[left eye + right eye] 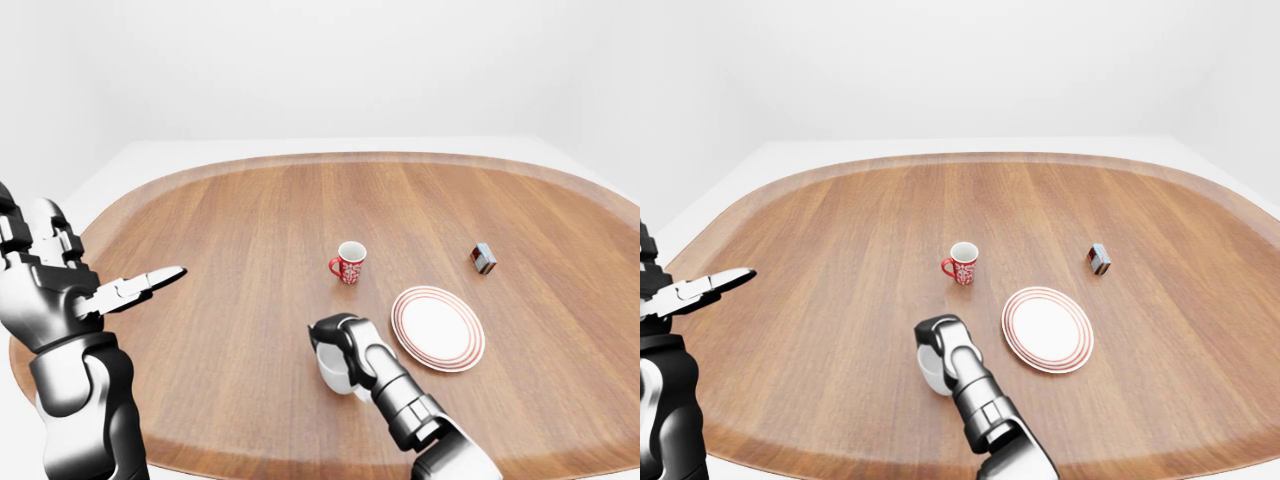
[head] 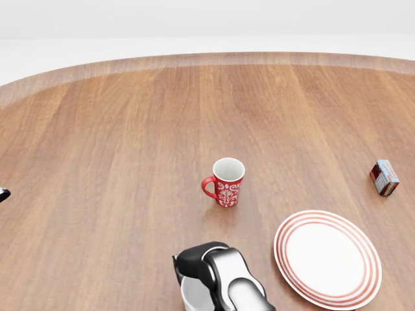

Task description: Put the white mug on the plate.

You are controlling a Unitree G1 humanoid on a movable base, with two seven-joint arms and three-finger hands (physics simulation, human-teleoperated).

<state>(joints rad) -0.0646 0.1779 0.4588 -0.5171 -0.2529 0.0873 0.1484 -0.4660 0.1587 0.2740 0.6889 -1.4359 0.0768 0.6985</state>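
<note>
The white mug (image 1: 335,375) is sitting on the wooden table (image 1: 230,250), low in the left-eye view and just left of the plate (image 1: 438,328), not on it. Going from the left: the left hand (image 1: 60,285) is hovering over the table's left edge, raised on a bent arm, fingers spread wide and one finger (image 1: 150,281) pointing out level toward the middle; it is holding nothing. Next, the right hand (image 1: 345,350) is reaching in from the bottom edge on an outstretched forearm, its dark fingers (image 2: 198,259) curling over the white mug's rim and side, gripping it. Above that hand a red patterned mug (image 2: 225,182) is standing upright, handle to the left, apart from everything. The plate, white with red rings, is lying flat beside the hand. Farther right a small box (image 2: 384,177) is resting alone. The table is a broad oval with a raised lip, standing in a plain white room with a pale floor.
</note>
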